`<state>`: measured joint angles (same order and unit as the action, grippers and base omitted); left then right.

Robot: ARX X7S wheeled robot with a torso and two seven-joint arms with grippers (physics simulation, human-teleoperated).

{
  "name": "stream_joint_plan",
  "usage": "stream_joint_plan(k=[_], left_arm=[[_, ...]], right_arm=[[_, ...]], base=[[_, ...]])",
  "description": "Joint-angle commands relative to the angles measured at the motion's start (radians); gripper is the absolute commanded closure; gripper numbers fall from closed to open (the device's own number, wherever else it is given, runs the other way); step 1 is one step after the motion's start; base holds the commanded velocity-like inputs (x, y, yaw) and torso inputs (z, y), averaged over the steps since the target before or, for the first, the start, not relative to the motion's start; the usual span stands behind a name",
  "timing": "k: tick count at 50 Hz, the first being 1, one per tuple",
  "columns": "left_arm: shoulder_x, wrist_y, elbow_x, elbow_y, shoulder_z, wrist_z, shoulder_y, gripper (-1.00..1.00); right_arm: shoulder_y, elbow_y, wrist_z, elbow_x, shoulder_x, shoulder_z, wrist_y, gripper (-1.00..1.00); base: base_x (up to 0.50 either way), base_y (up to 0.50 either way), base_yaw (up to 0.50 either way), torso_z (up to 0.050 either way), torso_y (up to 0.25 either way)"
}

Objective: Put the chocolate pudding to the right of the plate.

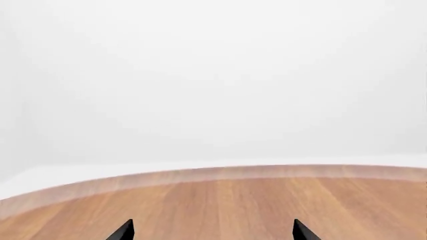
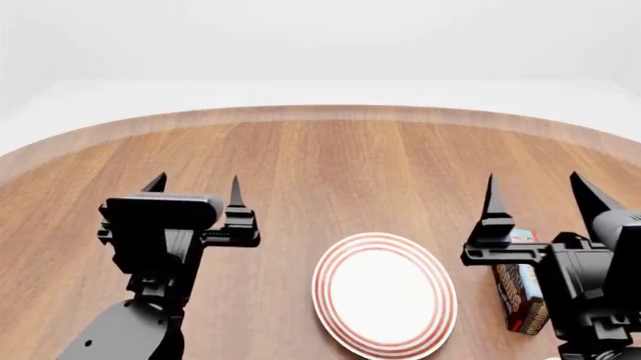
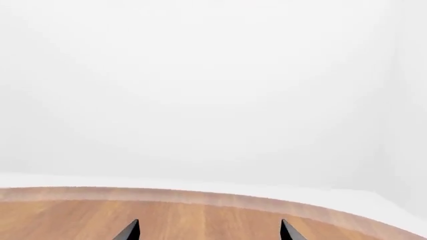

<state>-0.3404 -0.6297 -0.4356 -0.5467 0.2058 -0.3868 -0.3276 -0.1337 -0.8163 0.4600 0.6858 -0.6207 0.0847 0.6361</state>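
The white plate (image 2: 383,294) with red rings lies on the wooden table near the front, between my two arms. The chocolate pudding carton (image 2: 520,291) lies on the table just right of the plate, partly hidden behind my right arm. My right gripper (image 2: 533,189) is open and empty, raised in front of the carton. My left gripper (image 2: 197,186) is open and empty, left of the plate. In the left wrist view the gripper (image 1: 212,231) shows two spread tips over bare wood. In the right wrist view the gripper (image 3: 208,231) shows the same.
The round wooden table (image 2: 331,157) has a pale rim at its far edge, with white floor and wall beyond. The table edge also shows in the left wrist view (image 1: 200,175) and in the right wrist view (image 3: 200,197).
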Motion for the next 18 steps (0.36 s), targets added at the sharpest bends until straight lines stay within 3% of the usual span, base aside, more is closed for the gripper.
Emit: stream_joint_plan(k=[1, 18], left_arm=[[-0.001, -0.008, -0.003, -0.018, 0.008, -0.008, -0.010, -1.00], [-0.009, -0.057, -0.018, -0.075, 0.014, -0.028, -0.054, -1.00]], right_arm=[[-0.027, -0.019, 0.015, -0.066, 0.002, -0.061, -0.004, -1.00], [-0.144, -0.068, 0.045, -0.029, -0.005, -0.099, 0.074, -1.00]], base=[[0.00, 0.00, 0.00, 0.000, 0.000], [0.00, 0.00, 0.00, 0.000, 0.000]])
